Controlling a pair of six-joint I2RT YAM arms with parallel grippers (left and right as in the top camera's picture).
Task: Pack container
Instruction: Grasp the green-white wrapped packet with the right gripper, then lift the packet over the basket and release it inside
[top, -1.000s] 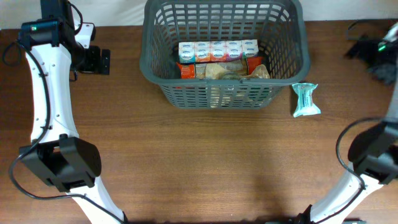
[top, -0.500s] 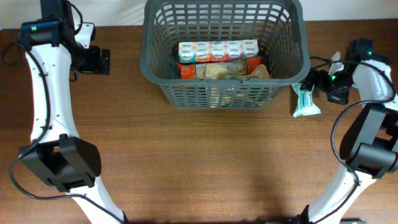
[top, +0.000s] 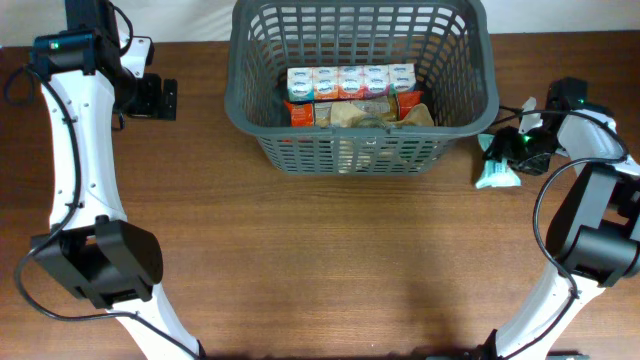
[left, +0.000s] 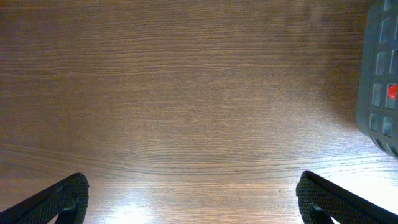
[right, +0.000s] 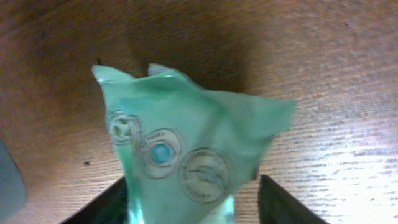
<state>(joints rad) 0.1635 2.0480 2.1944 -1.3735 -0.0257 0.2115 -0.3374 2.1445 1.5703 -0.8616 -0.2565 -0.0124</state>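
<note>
The container, a large dark grey slotted basket (top: 236, 70), stands at the back middle of the table; its corner shows at the right edge of the left wrist view (left: 379, 81). A pale green sealed packet (top: 495, 177) lies on the table just right of the basket. My right gripper (top: 515, 147) is low over it; in the right wrist view its closed fingers (right: 193, 208) pinch the packet (right: 186, 137). My left gripper (top: 165, 97) is open and empty over bare wood left of the basket, with its fingertips (left: 193, 199) far apart.
In the basket lie a row of white cartons (top: 350, 82), orange packets (top: 300, 112) and a tan bag (top: 360, 117). The brown wooden table (top: 320, 260) stretches in front of the basket. Cables hang near the right arm (top: 575, 215).
My right arm has swung in from the far right edge to the green packet, and its gripper now sits over the packet. The left arm has not moved.
</note>
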